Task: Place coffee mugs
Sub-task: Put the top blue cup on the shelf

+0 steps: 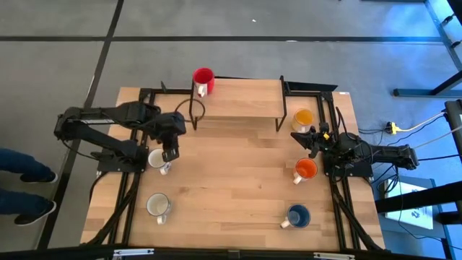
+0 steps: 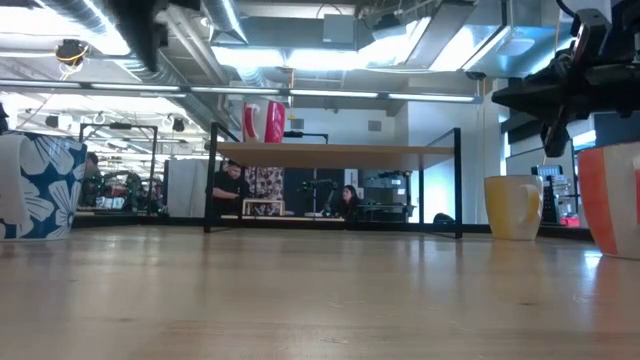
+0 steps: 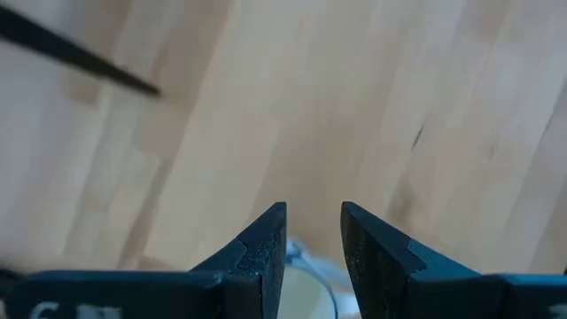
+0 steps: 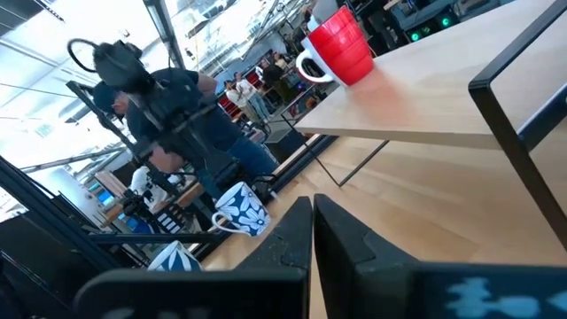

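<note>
A red mug stands on the far left corner of the raised wooden shelf. Two white mugs with dark patterning stand at the left. A yellow-orange mug, an orange-red mug and a blue mug stand at the right. My left gripper is open with a narrow gap, pointing down well above the farther white mug's rim. My right gripper is shut and empty, raised between the yellow-orange and orange-red mugs.
The shelf stands on thin black legs along the table's far side, with open room on its top right of the red mug. The table's middle is bare wood. People show in the room beyond the table.
</note>
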`<state>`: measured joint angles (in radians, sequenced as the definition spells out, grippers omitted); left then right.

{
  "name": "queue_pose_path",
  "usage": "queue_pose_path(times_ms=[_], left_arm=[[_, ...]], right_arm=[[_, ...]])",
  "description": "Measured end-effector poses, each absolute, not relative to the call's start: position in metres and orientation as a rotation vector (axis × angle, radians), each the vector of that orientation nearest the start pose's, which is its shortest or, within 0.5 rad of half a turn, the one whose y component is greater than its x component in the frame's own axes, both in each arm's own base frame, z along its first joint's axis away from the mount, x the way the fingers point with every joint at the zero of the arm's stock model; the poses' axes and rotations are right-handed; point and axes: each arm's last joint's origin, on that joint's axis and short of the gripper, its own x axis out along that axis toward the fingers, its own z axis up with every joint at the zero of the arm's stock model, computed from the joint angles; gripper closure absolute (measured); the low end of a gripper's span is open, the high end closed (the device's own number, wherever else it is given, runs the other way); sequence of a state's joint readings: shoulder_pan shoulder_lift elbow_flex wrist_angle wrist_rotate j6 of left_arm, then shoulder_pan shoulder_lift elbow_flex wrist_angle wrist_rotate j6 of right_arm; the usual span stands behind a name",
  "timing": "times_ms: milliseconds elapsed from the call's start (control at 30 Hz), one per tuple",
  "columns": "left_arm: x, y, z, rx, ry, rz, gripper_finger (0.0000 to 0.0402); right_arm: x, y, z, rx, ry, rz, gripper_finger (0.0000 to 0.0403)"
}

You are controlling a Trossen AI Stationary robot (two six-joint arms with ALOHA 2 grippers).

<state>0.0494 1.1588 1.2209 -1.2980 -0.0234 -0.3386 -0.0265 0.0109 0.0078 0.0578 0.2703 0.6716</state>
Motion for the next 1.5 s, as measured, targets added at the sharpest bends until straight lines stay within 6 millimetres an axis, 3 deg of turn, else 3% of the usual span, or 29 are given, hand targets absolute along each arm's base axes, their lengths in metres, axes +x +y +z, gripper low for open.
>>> queue_pose_path(times_ms=[400,633,833,1100,1267,1500], left_arm=[[0.173,0.009,0.269,-0.171,1.485,0.2,0.0298],[0.168,0.021,0.265,-0.179,1.53,0.191,0.0293],[0.171,0.032,0.258,-0.164,1.607,0.17,0.0256],[0.178,0.034,0.245,-0.102,1.699,0.102,0.0243],[0.169,0.032,0.225,-0.134,1.777,0.095,0.0243],[0.168,0.032,0.213,-0.17,1.735,0.128,0.0245]], right_arm=[[0.096,-0.011,0.171,0.658,-0.159,-0.292,0.0398],[0.096,-0.011,0.171,0.658,-0.158,-0.292,0.0398],[0.096,-0.011,0.171,0.658,-0.158,-0.292,0.0398],[0.096,-0.011,0.171,0.658,-0.155,-0.284,0.0398],[0.096,-0.011,0.171,0.658,-0.154,-0.283,0.0398],[0.096,-0.011,0.171,0.658,-0.156,-0.289,0.0398]])
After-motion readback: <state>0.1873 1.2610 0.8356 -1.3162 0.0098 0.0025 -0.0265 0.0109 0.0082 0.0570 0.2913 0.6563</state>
